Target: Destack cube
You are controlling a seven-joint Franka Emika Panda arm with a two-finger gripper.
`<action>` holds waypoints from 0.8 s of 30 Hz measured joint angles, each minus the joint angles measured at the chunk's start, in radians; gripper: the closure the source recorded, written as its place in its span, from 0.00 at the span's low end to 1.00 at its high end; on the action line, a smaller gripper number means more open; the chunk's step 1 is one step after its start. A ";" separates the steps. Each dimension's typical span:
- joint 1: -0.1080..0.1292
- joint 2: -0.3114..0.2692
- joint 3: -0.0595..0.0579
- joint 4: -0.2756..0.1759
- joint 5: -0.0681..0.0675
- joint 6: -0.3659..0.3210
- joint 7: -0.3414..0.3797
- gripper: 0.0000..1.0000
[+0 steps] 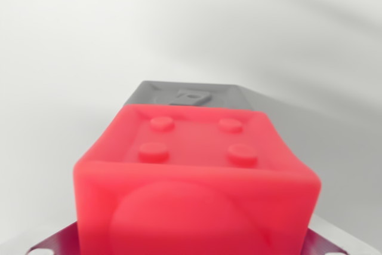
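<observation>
Cubes filled your wrist view: a red cube (197, 177) close to the lens, and behind it a grey cube (191, 95) of which only a top strip showed. You could not tell from this one view whether the red one sat on the grey one or merely in front of it, nor whether it touched the surface below. The fingers of the claw appeared against the red cube's sides, so it was likely grasping the red cube. They peeked out at the bottom corners, one on either side of the cube.

My judgement: you were either closing in on the red cube or carrying it. If it was not yet held, your next move called for a square grip on its flat sides, then a straight lift so the grey cube stayed put. If it was held, you needed a clear spot on the pale surface (71, 58), well apart from the grey cube.

As for make, the red cube looked like smooth, slightly translucent plastic with rounded edges, a recessed face bearing four round studs, and a domed bulge on the near face. The grey cube looked matte and harder-edged, with an embossed mark on its face. The pale surface was plain and blurred.
</observation>
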 joint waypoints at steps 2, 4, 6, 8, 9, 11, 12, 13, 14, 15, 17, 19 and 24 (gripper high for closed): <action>0.001 -0.007 -0.001 -0.001 -0.002 -0.006 0.001 1.00; 0.002 -0.018 -0.004 -0.002 -0.007 -0.014 0.004 1.00; 0.003 -0.030 -0.006 -0.004 -0.013 -0.024 0.008 1.00; 0.004 -0.043 -0.008 -0.005 -0.018 -0.036 0.012 1.00; 0.004 -0.050 -0.009 -0.006 -0.021 -0.042 0.014 1.00; 0.004 -0.060 -0.010 -0.007 -0.025 -0.050 0.017 1.00; 0.004 -0.068 -0.011 -0.007 -0.028 -0.057 0.019 1.00; 0.004 -0.076 -0.012 -0.008 -0.032 -0.065 0.021 1.00; 0.004 -0.084 -0.013 -0.009 -0.036 -0.072 0.024 1.00; 0.004 -0.093 -0.013 -0.009 -0.039 -0.081 0.026 1.00; 0.004 -0.107 -0.014 -0.010 -0.043 -0.092 0.030 1.00; 0.004 -0.126 -0.015 -0.011 -0.050 -0.109 0.035 1.00; 0.004 -0.166 -0.016 -0.013 -0.063 -0.146 0.044 1.00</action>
